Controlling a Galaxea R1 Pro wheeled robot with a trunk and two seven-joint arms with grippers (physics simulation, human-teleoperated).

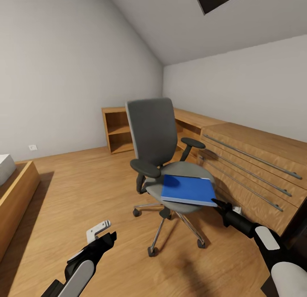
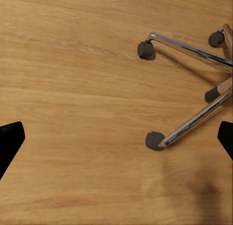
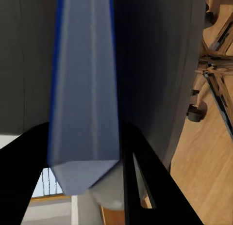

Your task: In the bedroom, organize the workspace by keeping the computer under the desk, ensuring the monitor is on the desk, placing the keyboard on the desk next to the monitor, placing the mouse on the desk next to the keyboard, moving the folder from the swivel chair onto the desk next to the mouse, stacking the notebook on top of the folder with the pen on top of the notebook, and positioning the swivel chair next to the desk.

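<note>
The swivel chair (image 1: 151,130) stands mid-room on the wood floor, its grey back toward the far corner. A bright blue folder (image 1: 189,189) lies flat on its seat, the near corner overhanging the seat edge. My right gripper (image 1: 218,203) sits at that corner. In the right wrist view the folder's thin edge (image 3: 85,65) runs between the black fingers (image 3: 24,176), which press on both faces, so my right gripper (image 3: 85,130) is shut on it. My left gripper (image 1: 102,232) hangs low over the floor, open and holding nothing (image 2: 116,137), near the chair's chrome base (image 2: 194,118).
Low light-wood cabinets with long bar handles (image 1: 256,160) line the right wall close behind the chair. An open wooden shelf unit (image 1: 117,132) stands in the far corner. A wooden bed frame (image 1: 17,194) sits at the left. Wood floor stretches between the bed and the chair.
</note>
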